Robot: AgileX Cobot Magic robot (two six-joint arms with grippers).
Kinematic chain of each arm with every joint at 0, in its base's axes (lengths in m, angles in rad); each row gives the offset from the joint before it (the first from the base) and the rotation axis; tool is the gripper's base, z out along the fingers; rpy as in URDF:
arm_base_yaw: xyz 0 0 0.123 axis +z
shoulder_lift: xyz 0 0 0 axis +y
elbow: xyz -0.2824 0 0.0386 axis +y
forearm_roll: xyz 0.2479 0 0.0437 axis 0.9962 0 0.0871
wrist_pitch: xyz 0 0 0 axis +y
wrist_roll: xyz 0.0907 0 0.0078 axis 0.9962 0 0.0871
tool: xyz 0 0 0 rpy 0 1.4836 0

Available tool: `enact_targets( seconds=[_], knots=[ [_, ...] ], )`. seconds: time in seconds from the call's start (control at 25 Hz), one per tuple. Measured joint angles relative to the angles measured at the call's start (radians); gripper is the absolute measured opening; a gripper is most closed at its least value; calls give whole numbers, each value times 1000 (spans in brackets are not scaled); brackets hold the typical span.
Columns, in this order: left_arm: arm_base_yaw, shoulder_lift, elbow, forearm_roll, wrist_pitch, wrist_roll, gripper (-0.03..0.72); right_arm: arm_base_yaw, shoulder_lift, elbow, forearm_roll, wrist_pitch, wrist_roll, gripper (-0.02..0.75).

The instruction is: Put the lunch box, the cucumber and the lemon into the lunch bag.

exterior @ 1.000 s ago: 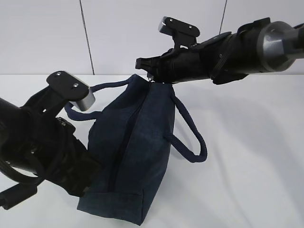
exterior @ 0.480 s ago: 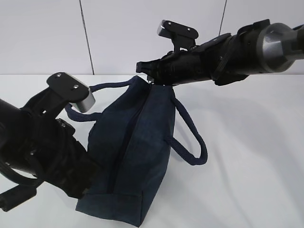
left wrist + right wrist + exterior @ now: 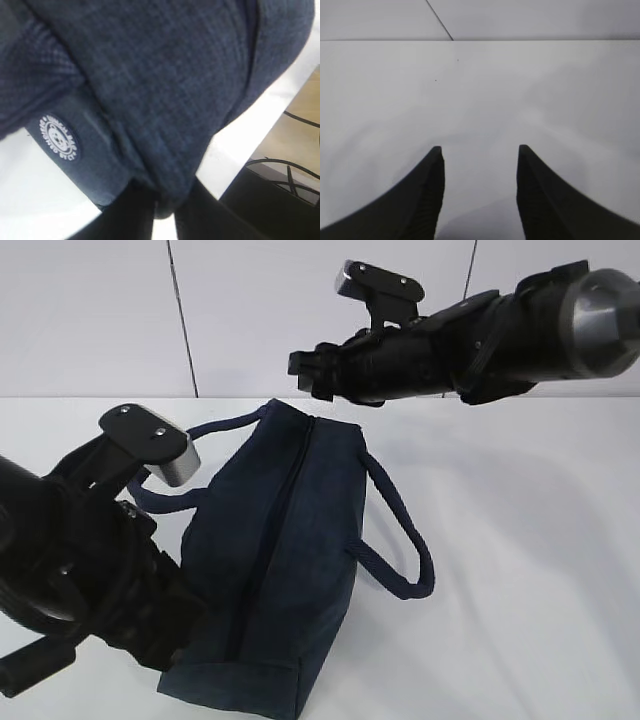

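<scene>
The dark navy lunch bag [image 3: 290,540] lies on the white table with its top zipper [image 3: 265,530] closed, its long side running away from me. My left gripper [image 3: 185,625] is at the bag's near left corner. In the left wrist view the left gripper [image 3: 164,210] is shut on a fold of the bag's fabric [image 3: 150,90]. My right gripper [image 3: 300,365] hovers above the bag's far end, clear of it. In the right wrist view the right gripper [image 3: 480,150] is open and empty over bare table. The lunch box, cucumber and lemon are out of view.
The bag's right loop handle [image 3: 400,540] hangs out over the table and its left handle [image 3: 215,427] arches behind the left wrist camera. A round white logo patch [image 3: 60,140] is on the bag's side. The table edge [image 3: 250,135] and cables [image 3: 295,165] show beyond the bag.
My right gripper has let go at the bag's far top end and risen clear of it. The bag's far end has sunk slightly. My left gripper still holds the near corner.
</scene>
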Motion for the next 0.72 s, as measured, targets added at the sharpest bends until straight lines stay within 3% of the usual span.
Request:
enact_targets(
  seconds=[0.36,0.72],
  knots=[
    [-2,-39,0,-19,47,0,322,0,-116,0,-5,-82,-39,361],
    [-2,-140,1,-20,153,-72,348,0,-205,0,-9,-217,-197,361]
  ],
)
